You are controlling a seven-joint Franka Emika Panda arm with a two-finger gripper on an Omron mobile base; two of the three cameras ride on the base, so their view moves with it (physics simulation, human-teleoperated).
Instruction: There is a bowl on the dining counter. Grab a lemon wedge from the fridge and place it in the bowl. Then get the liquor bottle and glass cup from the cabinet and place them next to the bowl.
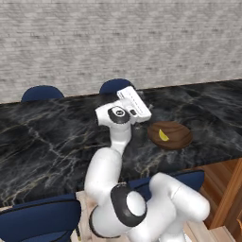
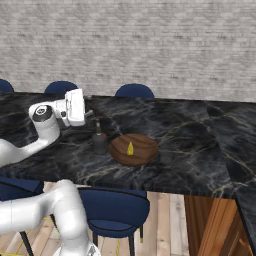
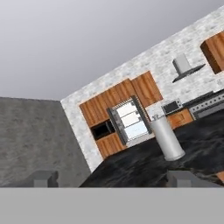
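Note:
The dark-brown bowl (image 2: 141, 151) sits on the black marble dining counter (image 2: 190, 150), and the yellow lemon wedge (image 2: 130, 148) lies in it. Just left of the bowl stands a short grey bottle with a narrow neck, by its look the liquor bottle. In the hand view this bottle (image 3: 166, 138) stands ahead and to the right. My gripper (image 2: 92, 116) hovers above and left of the bottle, open and holding nothing; its fingertips (image 3: 43, 177) are spread wide. In the left base view my white hand (image 1: 133, 100) covers the bottle, with the bowl (image 1: 176, 137) to its right.
Blue stools stand along the far side (image 2: 134, 90) and the near side (image 2: 116, 209) of the counter. A brick wall (image 1: 118, 42) runs behind. Across the room the hand view shows the grey fridge (image 3: 128, 121) among wood cabinets (image 3: 144, 89).

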